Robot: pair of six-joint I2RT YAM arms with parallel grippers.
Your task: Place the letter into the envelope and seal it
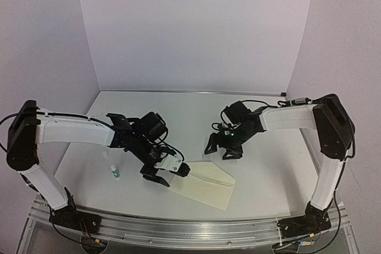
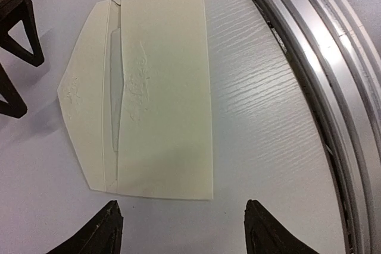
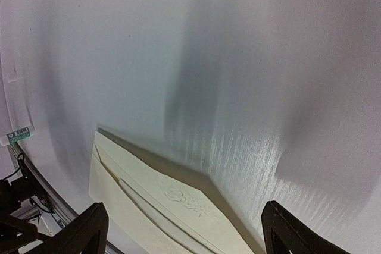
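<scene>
Halfway at best: shows the envelope (image 2: pixel 166 99) flat on the table (image 1: pixel 268 171) near the front rail (image 1: pixel 196 227), flap (image 2: pixel 83 87) unfolded and raised a little, so not yet sealed. Shows no letter anywhere in the open; it is tucked inside, its pale edge showing in the open mouth. Leaves folding the flap down and pressing it closed. Catches the left gripper (image 2: pixel 184 230) spread wide and empty just off the envelope's short end, the right gripper (image 3: pixel 184 236) likewise wide and empty near the flap side. Puts a small bottle (image 1: pixel 114 172) well off to the left.
</scene>
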